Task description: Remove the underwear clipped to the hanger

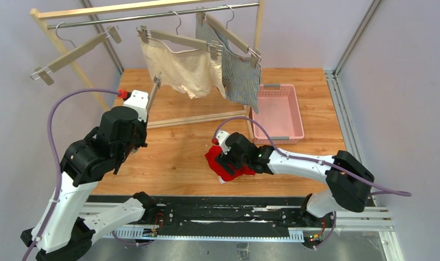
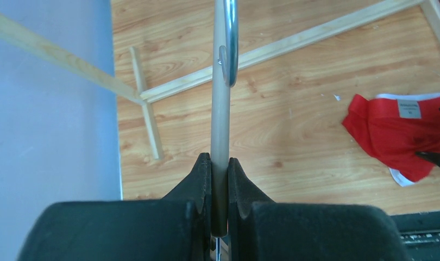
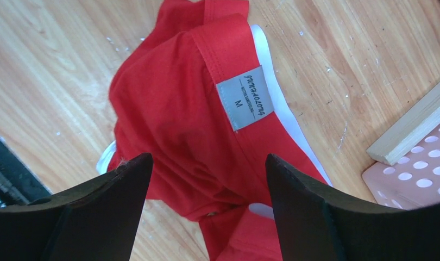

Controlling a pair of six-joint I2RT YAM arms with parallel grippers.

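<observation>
Wooden table point(image 1: 174, 157) has the red boxers point(image 3: 174, 109) lying loose near the middle, with the right gripper point(image 3: 207, 163) spread wide just above them, gripping nothing. The left gripper point(image 2: 220, 163) is clamped tight on a bare hanger point(image 2: 221, 119). The cream pair point(image 1: 180, 70) and pinstriped pair point(image 1: 239, 81) hang clipped on the far rack point(image 1: 147, 13), so swinging that hanger carelessly could probably snag them.

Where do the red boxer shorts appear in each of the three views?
Top external: red boxer shorts lie low centre, partly hidden by the right arm.
Left wrist: red boxer shorts at the right edge, mid-height.
Right wrist: red boxer shorts fill the centre.
Shared landmark: the wooden table beneath them.
</observation>
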